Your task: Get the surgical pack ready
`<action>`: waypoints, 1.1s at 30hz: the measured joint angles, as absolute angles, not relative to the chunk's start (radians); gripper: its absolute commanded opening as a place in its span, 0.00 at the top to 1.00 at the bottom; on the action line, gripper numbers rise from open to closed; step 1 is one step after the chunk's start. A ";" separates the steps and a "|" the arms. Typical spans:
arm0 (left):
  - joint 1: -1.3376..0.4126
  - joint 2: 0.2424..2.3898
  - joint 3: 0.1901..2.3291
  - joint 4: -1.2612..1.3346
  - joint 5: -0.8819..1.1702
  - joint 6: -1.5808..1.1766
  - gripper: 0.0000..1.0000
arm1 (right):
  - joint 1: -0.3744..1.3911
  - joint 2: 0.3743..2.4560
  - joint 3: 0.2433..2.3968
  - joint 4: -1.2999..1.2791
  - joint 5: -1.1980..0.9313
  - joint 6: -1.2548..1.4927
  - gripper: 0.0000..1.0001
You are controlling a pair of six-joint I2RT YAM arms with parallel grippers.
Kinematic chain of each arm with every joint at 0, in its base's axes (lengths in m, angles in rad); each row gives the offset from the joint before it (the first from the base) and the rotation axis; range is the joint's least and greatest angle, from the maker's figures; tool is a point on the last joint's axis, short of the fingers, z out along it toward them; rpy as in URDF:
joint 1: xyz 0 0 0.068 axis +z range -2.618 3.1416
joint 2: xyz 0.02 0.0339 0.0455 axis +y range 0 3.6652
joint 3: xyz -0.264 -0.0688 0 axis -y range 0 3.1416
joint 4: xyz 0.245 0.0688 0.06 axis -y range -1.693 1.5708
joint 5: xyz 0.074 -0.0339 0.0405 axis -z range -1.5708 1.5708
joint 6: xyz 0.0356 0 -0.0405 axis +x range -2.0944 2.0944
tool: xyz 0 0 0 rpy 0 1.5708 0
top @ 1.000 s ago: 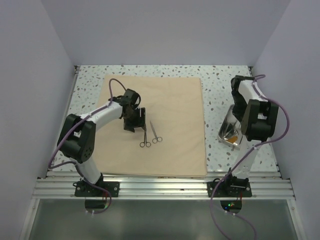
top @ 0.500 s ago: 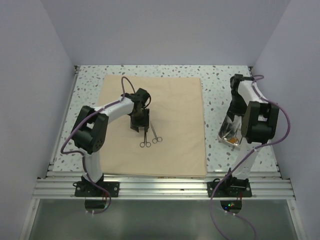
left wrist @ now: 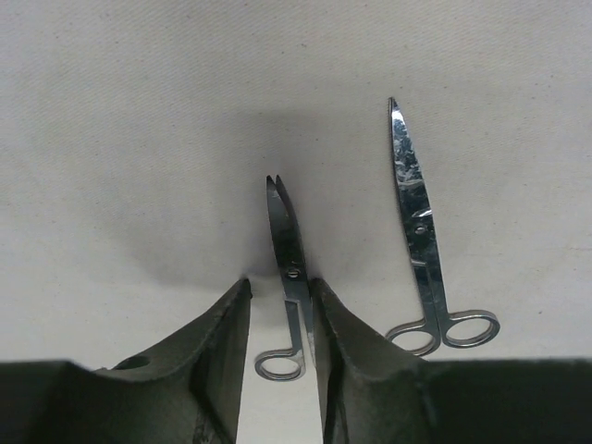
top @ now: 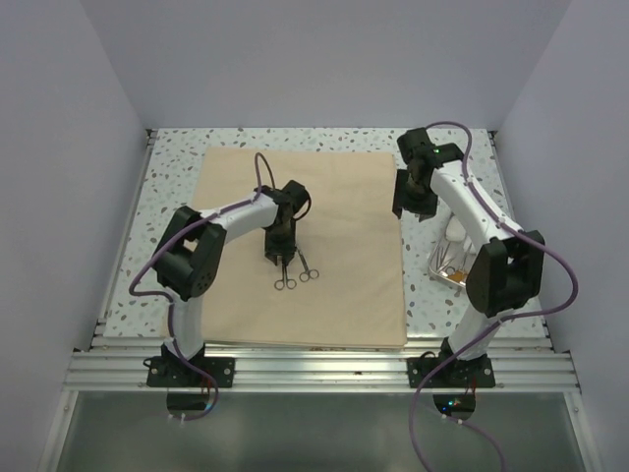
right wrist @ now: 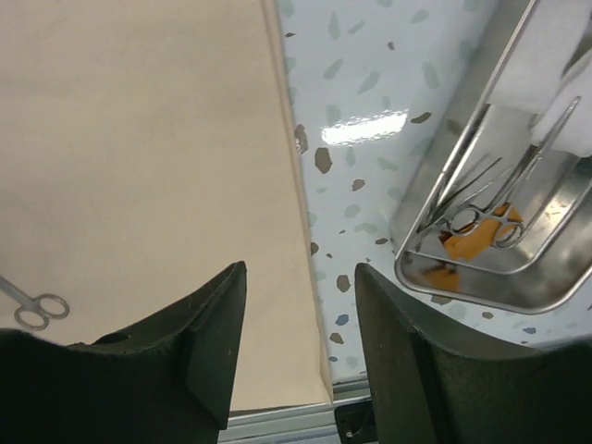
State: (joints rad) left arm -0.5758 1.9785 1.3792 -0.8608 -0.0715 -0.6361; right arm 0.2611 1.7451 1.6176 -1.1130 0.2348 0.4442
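Left fingers are shown parted astride the shorter instrument of 2 on the surgical pack; right fingers are spread, empty.

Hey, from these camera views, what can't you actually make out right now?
Left wrist view: one finger of the left gripper hides the second ring of the smaller instrument; whether it touches is unclear.
Top view: the right arm hides much of the steel tray.
Right wrist view: the orange item in the tray is unidentifiable; the frame's edge cuts off a white object.
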 measured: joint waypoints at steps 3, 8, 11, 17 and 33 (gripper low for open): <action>-0.577 1.985 1.388 -0.873 -0.077 -0.636 0.74 | 0.286 1.745 1.605 -1.099 0.189 0.448 0.45; -0.576 1.987 1.390 -0.877 -0.080 -0.634 0.94 | 0.304 1.745 1.599 -1.063 0.103 0.452 0.45; -0.576 1.985 1.390 -0.877 -0.077 -0.625 1.00 | 0.316 1.744 1.581 -1.001 -0.021 0.456 0.39; -0.572 1.969 1.374 -0.862 -0.056 -0.600 1.00 | 0.334 1.737 1.409 -0.763 -0.312 0.531 0.37; -0.562 1.771 1.294 -0.766 0.147 -0.561 1.00 | 0.503 1.957 1.333 -0.266 -0.593 0.882 0.43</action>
State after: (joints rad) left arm -0.5621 1.7714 1.2938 -0.7662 0.1471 -0.5610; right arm 0.5030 1.9568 1.3331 -0.2657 -0.5934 0.8822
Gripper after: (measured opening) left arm 0.074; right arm 0.576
